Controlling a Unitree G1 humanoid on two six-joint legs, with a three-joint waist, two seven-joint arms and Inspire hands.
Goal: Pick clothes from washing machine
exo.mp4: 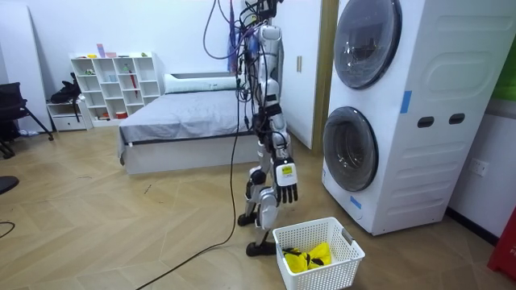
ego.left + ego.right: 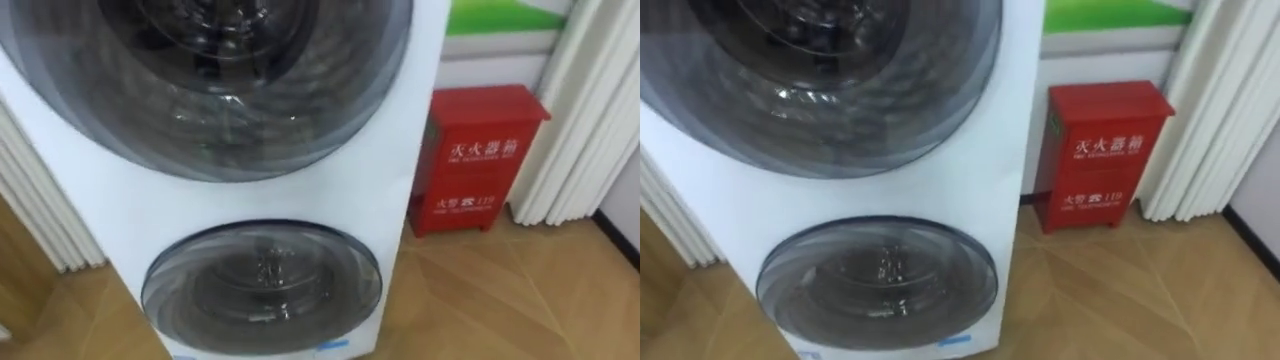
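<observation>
Standing white washing machine [image 1: 439,161], both round dark-glass doors [image 1: 351,150] shut.

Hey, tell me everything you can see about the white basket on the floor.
The basket is white, plastic-looking, rectangular, with slotted walls and an open top. It stands upright on the wooden floor, just before the stacked washing machine and beside the robot's feet. A yellow cloth lies crumpled inside. The robot's right hand hangs open above it, apart; nothing grips it.
</observation>
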